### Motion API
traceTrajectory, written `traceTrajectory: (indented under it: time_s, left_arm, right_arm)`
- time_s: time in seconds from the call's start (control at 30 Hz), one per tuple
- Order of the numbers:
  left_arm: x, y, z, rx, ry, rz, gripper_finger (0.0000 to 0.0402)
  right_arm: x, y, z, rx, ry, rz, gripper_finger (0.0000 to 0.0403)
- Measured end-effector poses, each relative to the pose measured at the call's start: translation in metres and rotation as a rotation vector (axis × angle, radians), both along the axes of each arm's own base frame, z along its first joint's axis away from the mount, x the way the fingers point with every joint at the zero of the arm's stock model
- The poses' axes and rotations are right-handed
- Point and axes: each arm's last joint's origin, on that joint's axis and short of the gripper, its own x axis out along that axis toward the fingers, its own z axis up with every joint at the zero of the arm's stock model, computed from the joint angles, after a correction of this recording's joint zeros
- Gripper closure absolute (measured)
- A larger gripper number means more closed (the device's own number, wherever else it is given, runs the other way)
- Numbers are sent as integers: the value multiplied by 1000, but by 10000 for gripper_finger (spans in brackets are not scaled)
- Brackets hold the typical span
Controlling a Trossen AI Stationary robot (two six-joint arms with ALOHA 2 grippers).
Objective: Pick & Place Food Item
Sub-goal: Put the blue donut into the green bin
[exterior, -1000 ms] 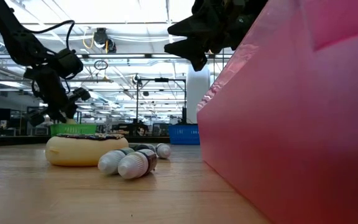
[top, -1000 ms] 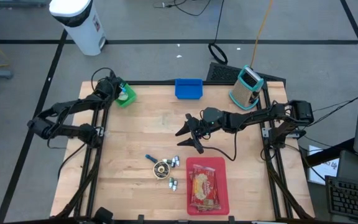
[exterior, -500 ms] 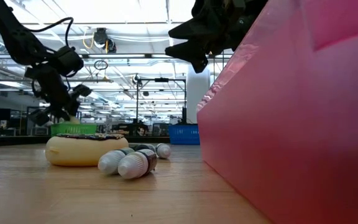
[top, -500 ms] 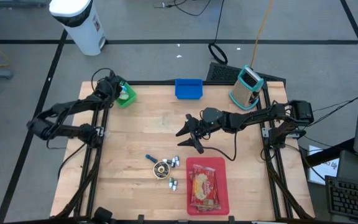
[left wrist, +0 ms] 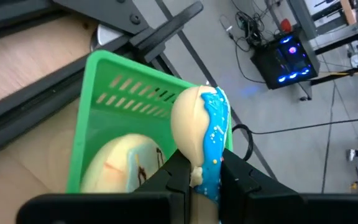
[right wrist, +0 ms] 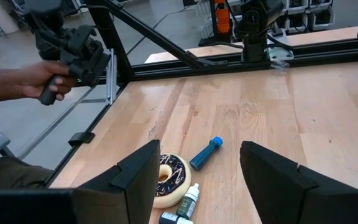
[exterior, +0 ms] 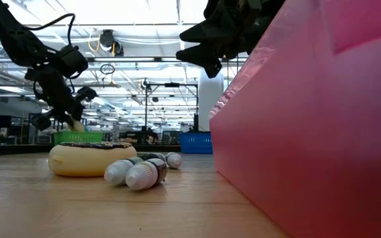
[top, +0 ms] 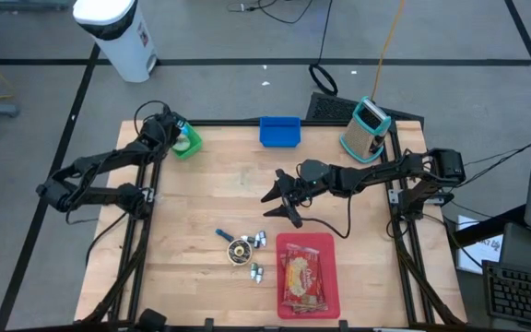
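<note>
My left gripper hangs over the green basket at the table's far left corner, shut on a pale doughnut with blue icing. Another pale doughnut lies inside the basket. My right gripper hovers open above the table's middle and holds nothing. Below and nearer than it, a chocolate-iced doughnut lies flat on the wood. My left gripper pinches the blue-iced doughnut between its two fingers at the doughnut's upper rim. The fingers slant down toward the basket. The doughnut hangs on edge below the fingers, clear of the basket and the doughnut in it.
Small bottles and a blue marker lie around the chocolate doughnut. A red tray with a packet of food sits near the front edge. A blue bin stands at the far edge. A person's hand shows beyond the table.
My left gripper has turned a little over the green basket without leaving its place, still shut on the blue-iced doughnut.
</note>
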Motion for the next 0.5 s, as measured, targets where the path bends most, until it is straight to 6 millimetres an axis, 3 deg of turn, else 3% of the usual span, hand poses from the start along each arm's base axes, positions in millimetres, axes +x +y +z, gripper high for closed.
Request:
traceTrajectory:
  time_s: [0.5]
  left_arm:
    - [1, 5, -17, -84, 80, -54, 355]
  right_arm:
    - [0, 0, 0, 0, -1, 0, 193]
